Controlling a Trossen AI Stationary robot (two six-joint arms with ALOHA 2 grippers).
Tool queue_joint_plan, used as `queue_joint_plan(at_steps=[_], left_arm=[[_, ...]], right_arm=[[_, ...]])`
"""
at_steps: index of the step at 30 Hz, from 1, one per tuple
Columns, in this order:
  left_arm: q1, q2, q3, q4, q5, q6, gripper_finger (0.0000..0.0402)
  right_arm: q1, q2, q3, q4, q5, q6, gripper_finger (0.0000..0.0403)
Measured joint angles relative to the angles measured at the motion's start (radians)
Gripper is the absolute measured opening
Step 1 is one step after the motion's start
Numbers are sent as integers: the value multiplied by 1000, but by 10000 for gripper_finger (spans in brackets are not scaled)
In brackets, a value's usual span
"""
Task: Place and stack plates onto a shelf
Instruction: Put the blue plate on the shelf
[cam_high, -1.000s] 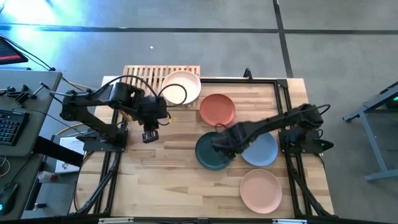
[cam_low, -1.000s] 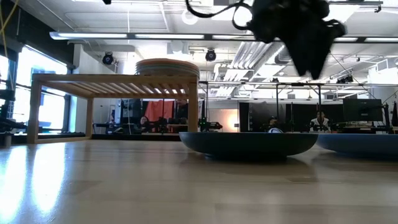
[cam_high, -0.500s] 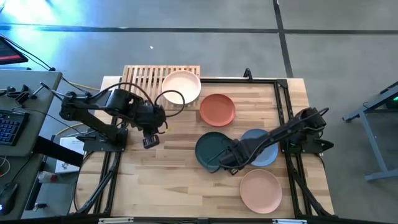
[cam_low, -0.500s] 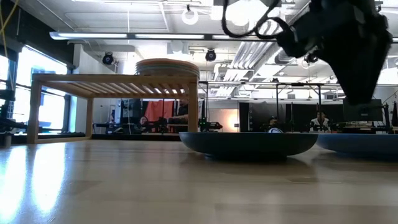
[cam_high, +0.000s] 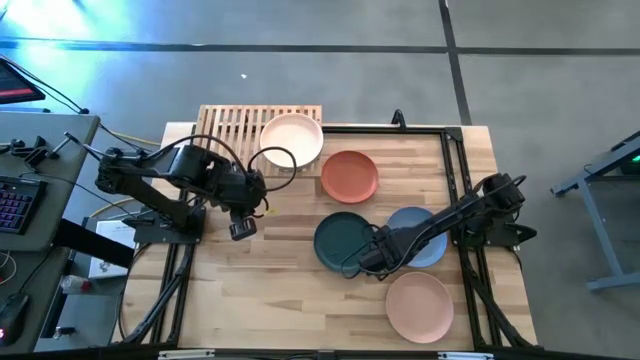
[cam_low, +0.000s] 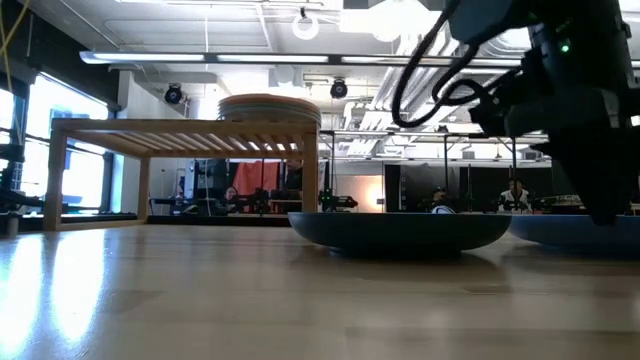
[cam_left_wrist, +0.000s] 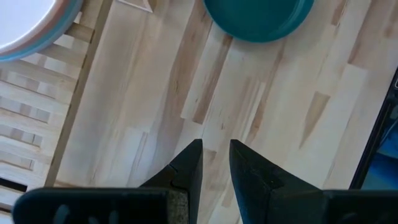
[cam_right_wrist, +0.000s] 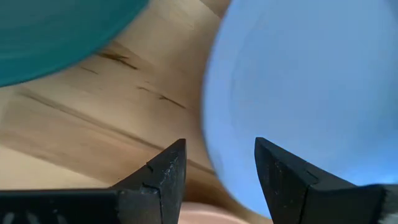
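A dark teal plate and a light blue plate lie flat side by side on the plank table. My right gripper hangs low at the gap between them. It is open, and in the right wrist view its fingers stand on either side of the light blue plate's edge; I cannot tell whether they touch it. A terracotta plate and a peach plate also rest on the table. The slatted shelf carries a stack topped by a pale plate. My left gripper, open by a narrow gap, waits near the shelf.
A black frame borders the table's far and right sides. Bare planks lie along the near left part of the table. The shelf's left half shows bare slats. A desk with a keyboard stands off to the left.
My right gripper has travelled from above the dark teal plate's far right rim toward the table's near edge and downward, ending low between the teal and light blue plates. My left gripper has drifted a little toward the near edge. No plate has moved.
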Motion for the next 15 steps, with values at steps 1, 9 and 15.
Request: queue_joint_plan(at_steps=[1, 9, 15], left_arm=[[0, 0, 0, 0, 0, 0, 69], [0, 0, 0, 0, 0, 28, 69], [0, 0, 0, 0, -14, 27, 69]], right_arm=[[0, 0, -11, 10, -1, -6, 167], [-1, 0, -71, 97, -22, -4, 158], [-3, 0, -82, 103, -27, 4, 99]])
